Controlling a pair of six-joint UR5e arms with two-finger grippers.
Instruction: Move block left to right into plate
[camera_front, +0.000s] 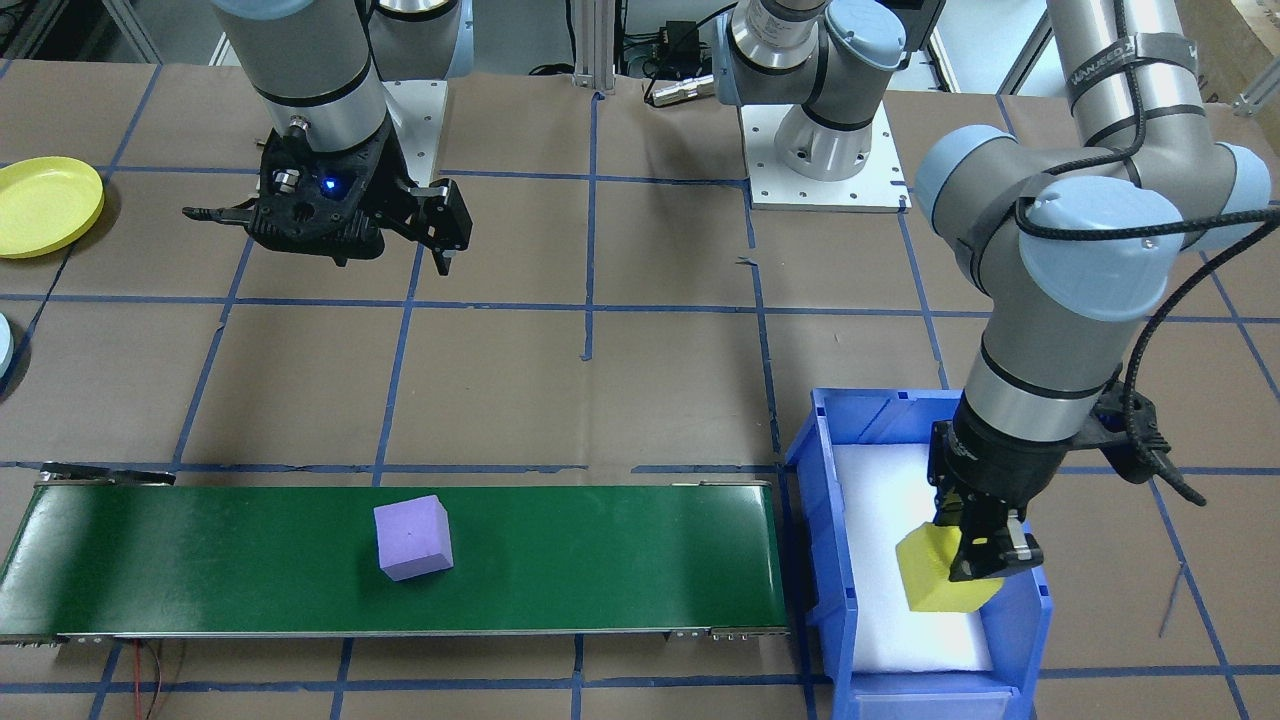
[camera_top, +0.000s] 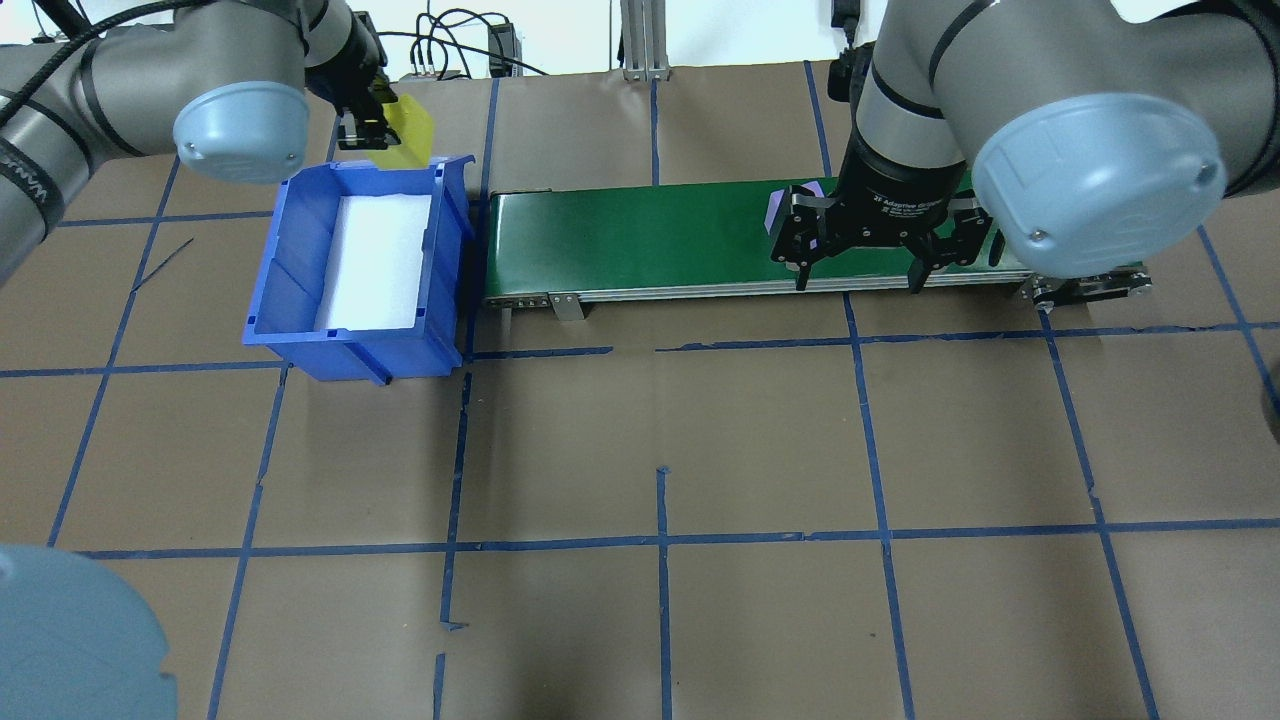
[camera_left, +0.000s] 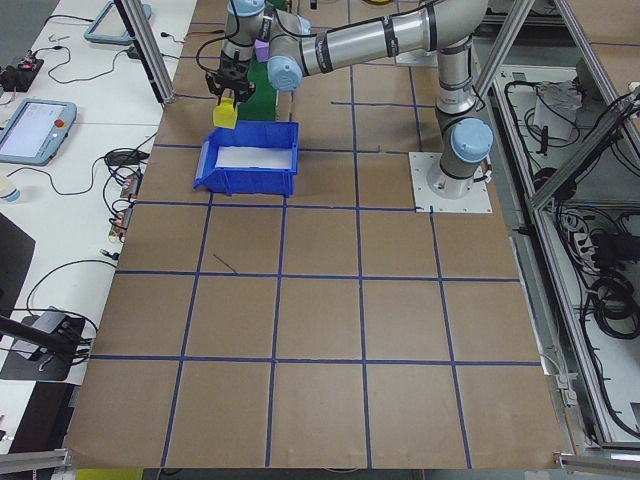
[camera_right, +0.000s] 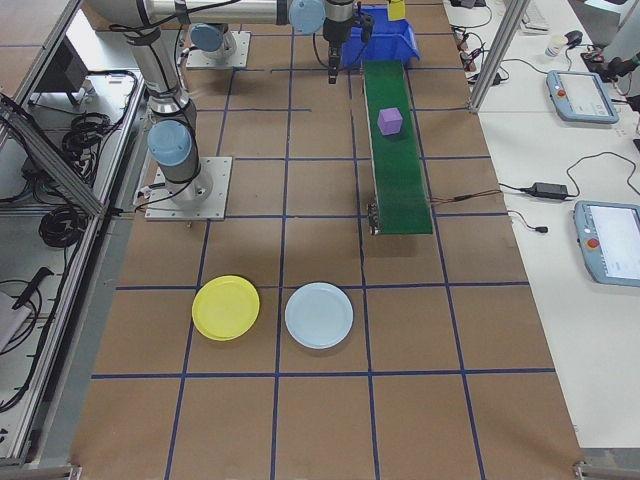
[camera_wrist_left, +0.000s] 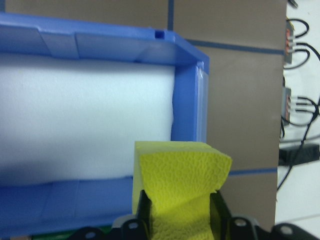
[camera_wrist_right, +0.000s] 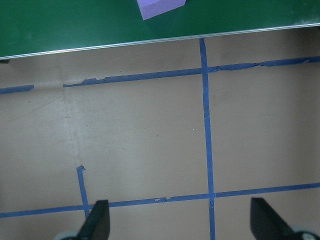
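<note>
Brown table gridded with blue tape.

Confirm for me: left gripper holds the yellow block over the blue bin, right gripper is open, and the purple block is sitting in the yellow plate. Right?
Not quite. The purple block sits on the green conveyor belt, not in the yellow plate; the exterior front-facing view shows it. The rest holds: the left gripper grips the yellow block over the blue bin, and the right gripper is open.
</note>
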